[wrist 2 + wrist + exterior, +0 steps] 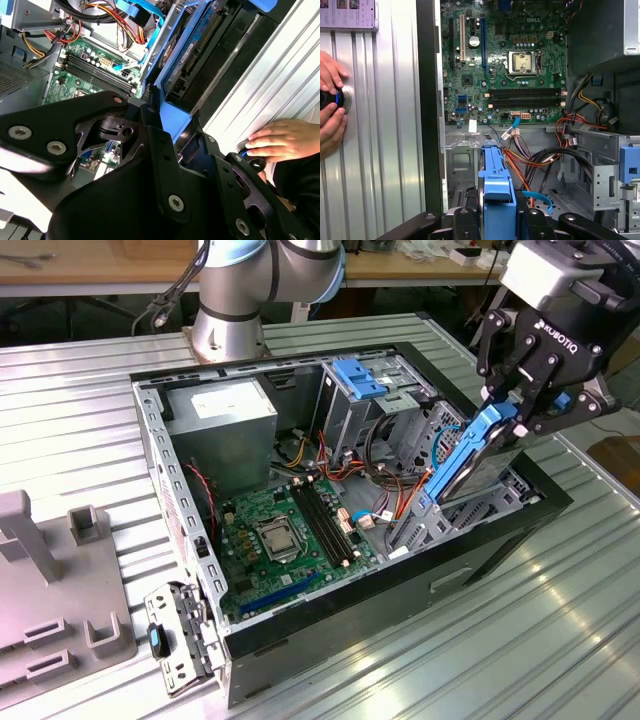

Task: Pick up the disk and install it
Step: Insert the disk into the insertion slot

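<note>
One desk [560, 640] carries one open computer case [400, 585] and one grey fixture [40, 610]. Inside the case are one motherboard [285, 540], one power supply [215, 425] and one blue bracket [358, 378]. There is one disk [462, 465] and one pincer [515, 412]. Two hands show, a first hand [329, 72] and a second hand [331, 132], with one knob [330, 98].

This looks like a robotics lab or workshop: a robot arm [245, 280] bolted to a ribbed metal table [80, 410], an opened computer case [400, 600] lying on it, and wooden benches [90, 265] behind.
</note>
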`<control>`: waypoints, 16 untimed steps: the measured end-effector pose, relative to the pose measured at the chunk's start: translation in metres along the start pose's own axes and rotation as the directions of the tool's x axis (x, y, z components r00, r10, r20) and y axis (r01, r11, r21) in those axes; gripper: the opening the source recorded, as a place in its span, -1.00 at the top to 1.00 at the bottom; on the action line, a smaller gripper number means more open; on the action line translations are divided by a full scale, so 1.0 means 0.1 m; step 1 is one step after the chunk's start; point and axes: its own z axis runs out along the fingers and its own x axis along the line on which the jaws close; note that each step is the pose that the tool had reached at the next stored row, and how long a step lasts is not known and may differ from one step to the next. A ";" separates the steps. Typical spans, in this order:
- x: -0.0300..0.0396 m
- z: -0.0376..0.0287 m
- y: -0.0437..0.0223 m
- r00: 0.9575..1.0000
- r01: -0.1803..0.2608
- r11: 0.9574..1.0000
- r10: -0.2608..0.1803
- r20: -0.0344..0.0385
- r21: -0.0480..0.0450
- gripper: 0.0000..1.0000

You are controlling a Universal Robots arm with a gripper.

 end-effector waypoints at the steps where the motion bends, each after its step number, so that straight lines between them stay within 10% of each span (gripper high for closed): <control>1: 0.001 0.005 0.000 1.000 0.000 1.000 0.000 0.000 0.000 0.26; 16: 0.011 0.118 0.005 1.000 0.000 1.000 0.000 0.000 0.000 0.26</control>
